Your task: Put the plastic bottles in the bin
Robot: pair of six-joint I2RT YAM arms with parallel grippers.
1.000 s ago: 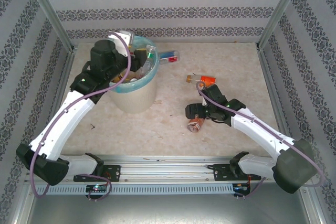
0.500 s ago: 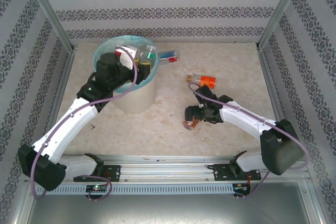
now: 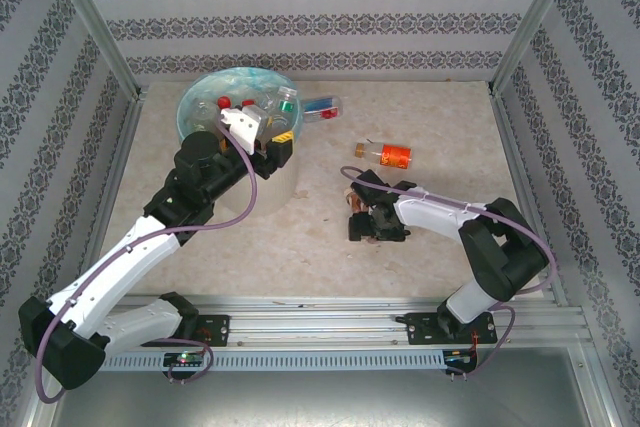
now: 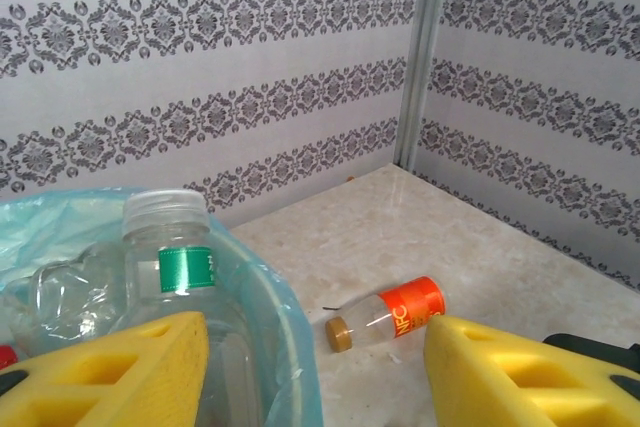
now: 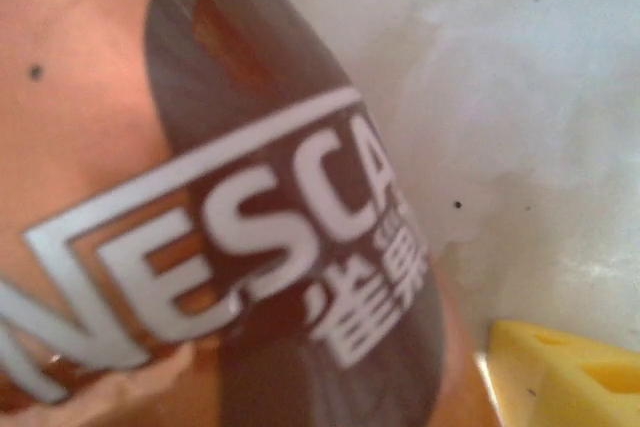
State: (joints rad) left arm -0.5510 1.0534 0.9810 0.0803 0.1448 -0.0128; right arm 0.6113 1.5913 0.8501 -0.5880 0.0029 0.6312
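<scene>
Your left gripper [image 4: 315, 352] is part open, with nothing between the yellow foam pads [image 4: 120, 372]. It hangs over the near rim of the bin [image 3: 185, 112], upper left of the top view. The bin is a round cream bucket with a thin, crinkled turquoise liner folded over the rim and clear bottles inside. The green-label bottle [image 4: 178, 247] has a white ribbed cap and sits against the liner.

Your right gripper [image 3: 363, 215] is down at the brown-label bottle [image 5: 250, 227], mid-frame (glossy wrap, white NESCA lettering, blurred). One yellow pad shows beside it, but I can't tell if it's clamped.

The orange-label bottle [image 3: 390, 154] lies on its side just above, gold cap pointing left. A red-and-blue bottle [image 3: 322, 106] lies at the bin's right edge.

The bench [image 3: 440, 117] is pale with a marbled stone look. The walls are grey-patterned paper with aluminium posts.
</scene>
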